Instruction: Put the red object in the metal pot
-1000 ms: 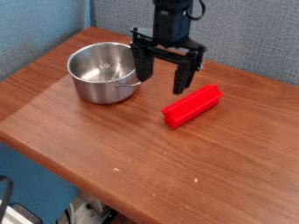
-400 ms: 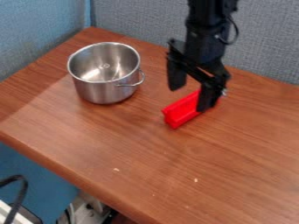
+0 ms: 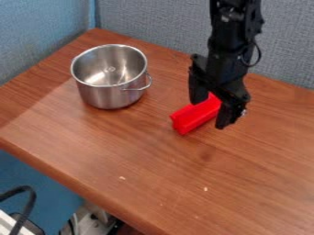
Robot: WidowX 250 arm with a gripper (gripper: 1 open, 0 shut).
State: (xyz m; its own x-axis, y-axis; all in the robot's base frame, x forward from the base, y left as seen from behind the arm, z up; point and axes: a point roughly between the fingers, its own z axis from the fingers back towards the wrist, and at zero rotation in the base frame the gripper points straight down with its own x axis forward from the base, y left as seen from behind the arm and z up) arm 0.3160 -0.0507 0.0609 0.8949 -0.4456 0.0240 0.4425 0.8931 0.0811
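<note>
Camera view shows my claw (image 3: 215,104) spread apart, straddling the red object (image 3: 194,117) near one end, so closing off-centre could tilt it short of the metal pot (image 3: 109,76).

The arm (image 3: 233,32) was black and slim, with dark cables along it, ending in a black two-fingered gripper (image 3: 214,107)

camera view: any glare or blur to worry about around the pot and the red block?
Camera view: soft and low-res overall; bright glare on the metal pot rim and wall; red block sharp enough but partly hidden by the open hand; faint shadows on the table.
</note>
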